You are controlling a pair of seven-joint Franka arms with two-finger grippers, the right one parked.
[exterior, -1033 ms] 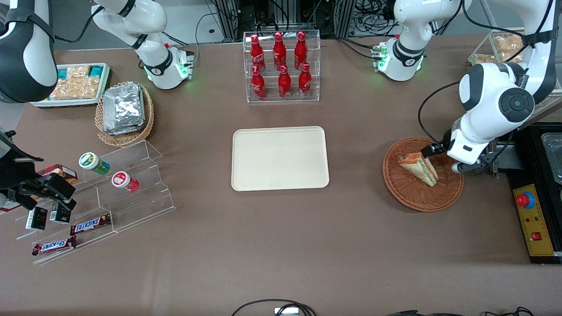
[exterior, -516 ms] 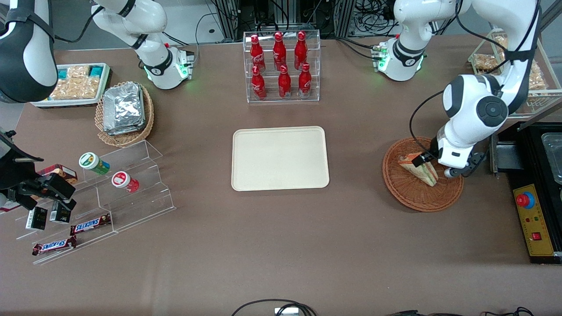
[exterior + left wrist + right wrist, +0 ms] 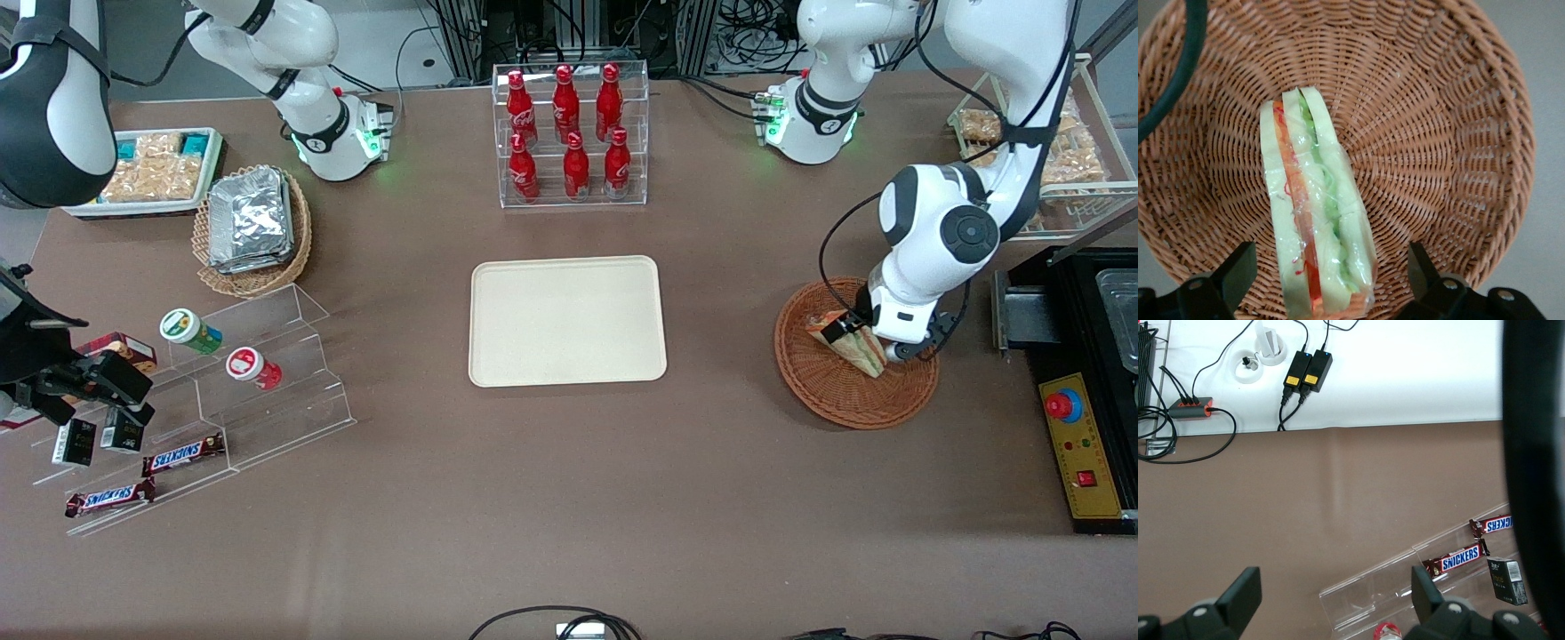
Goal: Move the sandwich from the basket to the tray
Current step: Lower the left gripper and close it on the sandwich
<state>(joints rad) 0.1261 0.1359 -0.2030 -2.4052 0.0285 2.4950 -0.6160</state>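
Note:
The sandwich, a wrapped wedge of white bread with green, orange and red layers, lies in the reddish-brown woven basket toward the working arm's end of the table. My left gripper hangs low over it. In the left wrist view the gripper is open, its black fingers standing on either side of the sandwich with a gap of basket weave showing on each side. The cream tray lies flat at the table's middle with nothing on it.
A clear rack of red bottles stands farther from the camera than the tray. A black box with a red button sits at the working arm's table edge. A tan basket of foil packets and a stepped acrylic stand lie toward the parked arm's end.
The left arm has come down over the basket, bringing the open gripper lower above the sandwich. The sandwich has not moved.

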